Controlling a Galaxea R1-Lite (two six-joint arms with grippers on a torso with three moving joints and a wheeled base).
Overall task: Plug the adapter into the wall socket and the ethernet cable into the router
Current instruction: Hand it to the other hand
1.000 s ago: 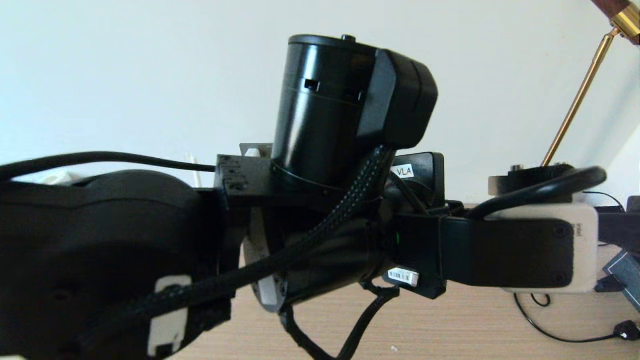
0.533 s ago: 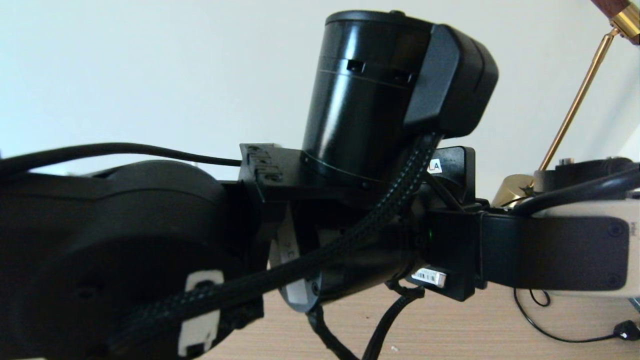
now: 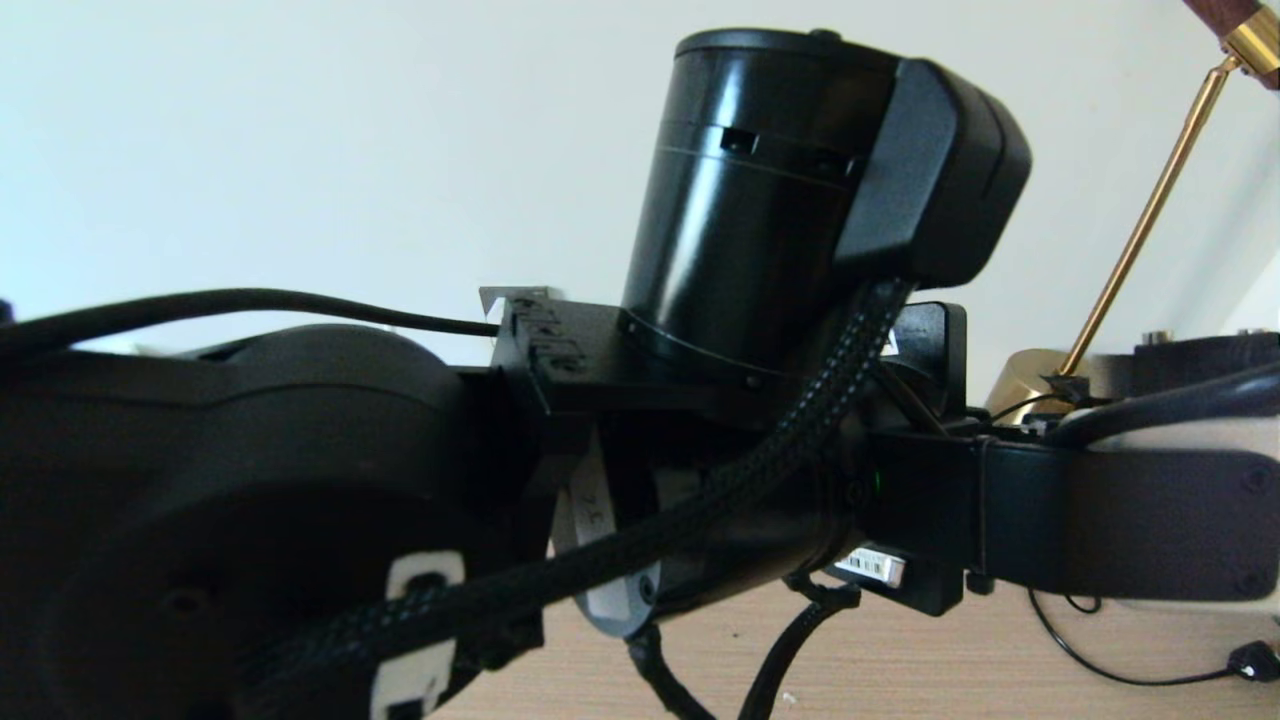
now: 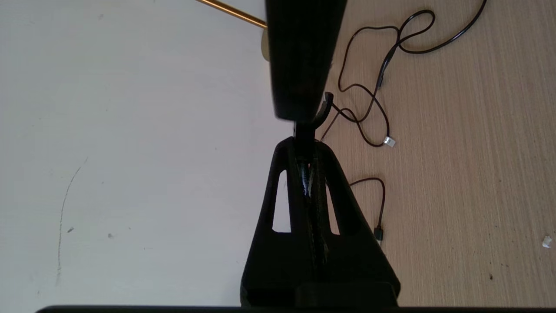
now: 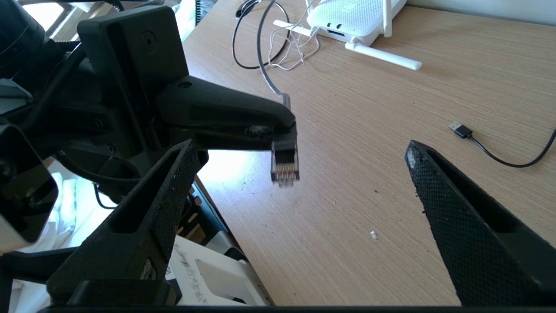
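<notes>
The clear clip plug of the ethernet cable [image 5: 284, 163] hangs contacts-down above the table, with my left gripper [image 5: 286, 130] shut on it. In the left wrist view the left gripper [image 4: 305, 145] is pinched together and the plug's clip [image 4: 326, 104] pokes past its tips. The cable [image 5: 260, 39] loops back toward the router [image 5: 352, 19], a white box with stick antennas at the table's far end. My right gripper [image 5: 300, 147] stands open, its fingers either side of the plug and well apart from it. The adapter is out of view, and the wall socket shows only in part behind my left arm.
My left arm [image 3: 780, 200] fills most of the head view. A brass lamp [image 3: 1140, 220] stands at the right. Thin black USB cables [image 5: 460, 129] [image 4: 378, 108] lie on the wooden table [image 3: 900, 660]. A thin white cord [image 5: 291, 52] tangles beside the router.
In the head view my left arm has swung to the right and risen a little, so its wrist now runs off the right edge.
</notes>
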